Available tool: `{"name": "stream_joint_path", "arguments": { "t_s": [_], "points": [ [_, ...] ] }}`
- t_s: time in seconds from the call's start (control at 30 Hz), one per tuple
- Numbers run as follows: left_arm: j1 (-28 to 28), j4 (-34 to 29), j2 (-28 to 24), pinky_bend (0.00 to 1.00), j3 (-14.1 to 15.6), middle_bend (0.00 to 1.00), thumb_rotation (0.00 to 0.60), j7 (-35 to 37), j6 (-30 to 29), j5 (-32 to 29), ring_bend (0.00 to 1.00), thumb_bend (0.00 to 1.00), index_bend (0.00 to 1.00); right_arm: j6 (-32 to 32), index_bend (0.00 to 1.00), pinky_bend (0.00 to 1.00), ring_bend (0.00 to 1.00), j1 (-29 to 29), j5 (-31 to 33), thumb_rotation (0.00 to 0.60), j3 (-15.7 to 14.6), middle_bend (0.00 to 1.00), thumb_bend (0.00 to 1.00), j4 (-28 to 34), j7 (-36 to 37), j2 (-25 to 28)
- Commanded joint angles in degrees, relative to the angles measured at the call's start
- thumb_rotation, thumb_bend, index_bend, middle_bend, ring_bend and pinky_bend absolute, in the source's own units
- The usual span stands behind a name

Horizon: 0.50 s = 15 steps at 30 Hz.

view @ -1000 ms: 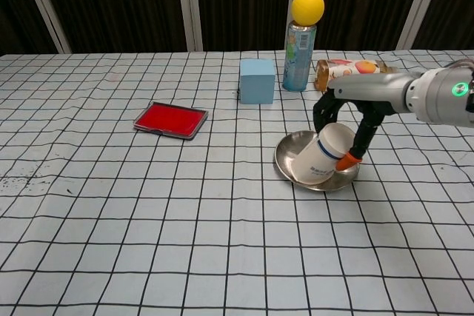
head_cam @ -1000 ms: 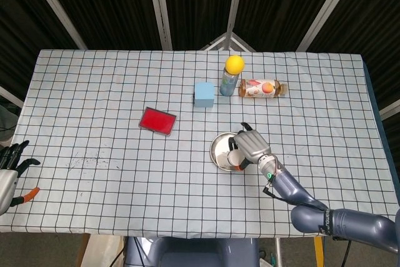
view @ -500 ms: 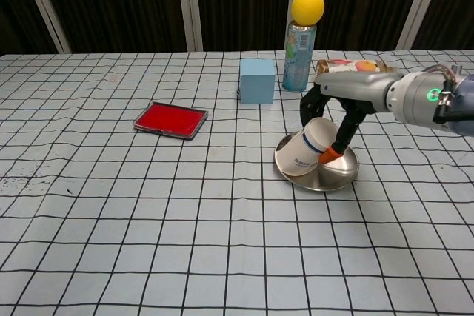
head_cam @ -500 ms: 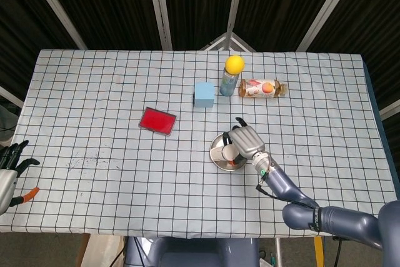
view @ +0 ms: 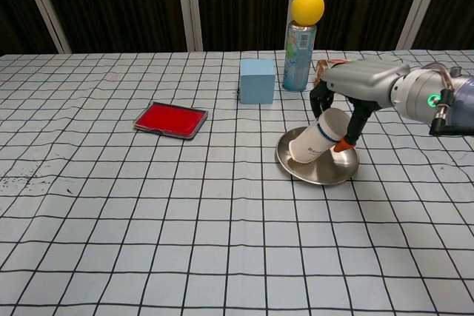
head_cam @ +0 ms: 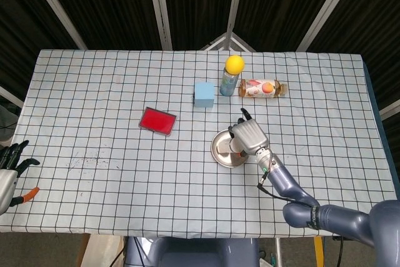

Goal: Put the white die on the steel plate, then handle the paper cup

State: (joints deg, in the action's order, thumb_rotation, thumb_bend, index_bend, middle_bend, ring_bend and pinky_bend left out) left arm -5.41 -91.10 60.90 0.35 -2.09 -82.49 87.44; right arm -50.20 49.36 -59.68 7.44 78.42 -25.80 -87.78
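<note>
A white paper cup (view: pixel 314 143) with a blue band leans tilted over the steel plate (view: pixel 326 177), its lower end touching the plate. My right hand (view: pixel 349 92) grips the cup's raised end from above, with fingers (view: pixel 347 135) on both sides. In the head view the right hand (head_cam: pixel 249 137) covers part of the cup and the right part of the steel plate (head_cam: pixel 222 149). My left hand (head_cam: pixel 9 168) rests off the table's left front corner, fingers apart, holding nothing. No white die shows in either view.
A flat red tray (view: pixel 170 120) lies left of the plate. Behind the plate stand a light blue cube (view: pixel 257 81) and a spray can (view: pixel 298 46) with a yellow ball on top. A drink bottle (head_cam: pixel 262 87) lies on its side beside the can.
My right hand slid the cup leftward over the plate, then raised it and drew it back toward the far right, leaving the cup tilted more steeply. The left hand has not moved.
</note>
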Motion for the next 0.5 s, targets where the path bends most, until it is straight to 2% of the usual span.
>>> {"name": "stream_joint_path", "arguments": {
  "t_s": [0.03,0.27,0.4,0.5],
  "points": [
    [0.03,-0.01,0.01,0.02,0.02,0.0,0.6,-0.05,-0.05,0.01,0.0,0.29,0.34,0.72,0.9,0.0,0.31,0.46,2.33,0.6,-1.7,0.58,0.36,2.16,-5.57,1.72],
    [0.05,-0.03,0.1,0.02,0.05,0.0,0.6,-0.28,-0.12,0.12,0.0,0.29,0.34,3.25,0.91,0.0,0.31,2.07,10.99,0.6,-2.7,0.58,0.37,8.66,-12.3,4.94],
    [0.05,-0.07,0.14,0.02,0.08,0.0,0.6,-0.39,-0.15,0.22,0.0,0.29,0.34,5.96,0.91,0.0,0.31,2.83,13.7,0.6,-1.72,0.58,0.37,12.47,-9.83,6.44],
    [0.12,-0.08,0.07,0.02,0.1,0.0,0.6,-0.19,-0.25,0.25,0.0,0.29,0.34,6.06,0.89,0.0,0.31,2.77,12.17,0.6,-0.59,0.58,0.37,12.96,-6.71,6.17]
  ]
}}
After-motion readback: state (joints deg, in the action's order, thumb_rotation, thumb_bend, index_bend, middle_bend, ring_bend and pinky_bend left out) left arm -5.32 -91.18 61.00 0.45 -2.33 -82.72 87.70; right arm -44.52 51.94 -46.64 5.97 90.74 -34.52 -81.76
